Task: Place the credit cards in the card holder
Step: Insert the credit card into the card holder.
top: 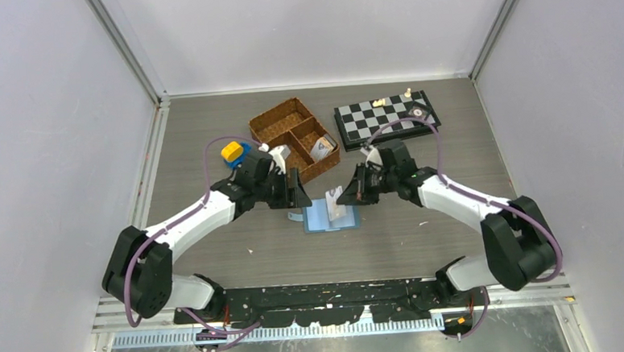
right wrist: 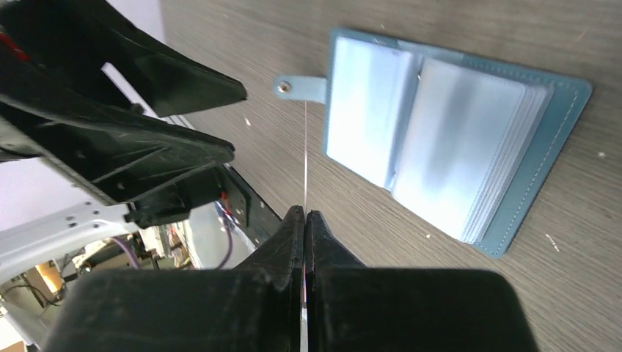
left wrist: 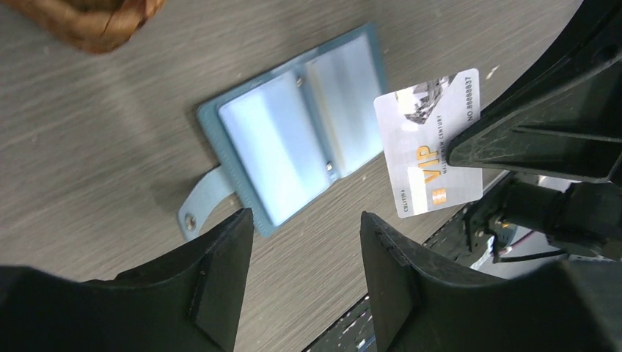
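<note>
The teal card holder [top: 331,215] lies open on the table, pale blue pockets up [left wrist: 301,132], its snap tab [right wrist: 297,88] sticking out to one side. My right gripper [top: 351,192] is shut on a white and grey credit card [left wrist: 429,147] marked VIP and holds it upright just above the holder's edge. In the right wrist view that card [right wrist: 304,154] shows edge-on, rising from between the closed fingers [right wrist: 304,214]. My left gripper [top: 294,195] stands open on the holder's other side, with nothing between its fingers [left wrist: 304,216].
A brown wicker divided basket [top: 295,136] stands behind the holder, with cards in its right compartment [top: 321,149]. A chessboard [top: 386,117] with a few pieces lies at the back right. A blue and yellow object [top: 233,152] sits by the left arm.
</note>
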Robot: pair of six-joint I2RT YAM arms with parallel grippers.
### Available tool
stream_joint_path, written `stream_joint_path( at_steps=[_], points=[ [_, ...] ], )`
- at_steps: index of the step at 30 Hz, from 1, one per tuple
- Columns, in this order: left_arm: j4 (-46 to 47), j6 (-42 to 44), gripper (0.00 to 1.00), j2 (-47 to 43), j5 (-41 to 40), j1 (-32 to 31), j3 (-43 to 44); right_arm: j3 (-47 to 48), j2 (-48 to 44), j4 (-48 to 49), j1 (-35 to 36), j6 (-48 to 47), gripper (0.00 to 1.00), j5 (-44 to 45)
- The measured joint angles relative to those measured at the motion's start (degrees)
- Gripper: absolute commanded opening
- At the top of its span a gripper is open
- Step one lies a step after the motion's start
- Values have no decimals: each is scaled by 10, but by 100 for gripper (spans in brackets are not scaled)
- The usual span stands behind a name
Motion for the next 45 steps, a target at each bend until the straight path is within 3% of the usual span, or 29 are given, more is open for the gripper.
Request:
stream_joint_path(
  at_steps=[9, 27, 45],
  points=[
    [-20, 2, 59, 34, -13, 0, -9, 1, 84, -22, 24, -27, 1, 27],
    [2, 30, 55, 103, -24, -7, -10, 29, 139, -29, 24, -61, 1, 30],
    [-2, 62, 40, 134, -52, -27, -6, 46, 177, -17, 24, -64, 1, 13]
  ],
)
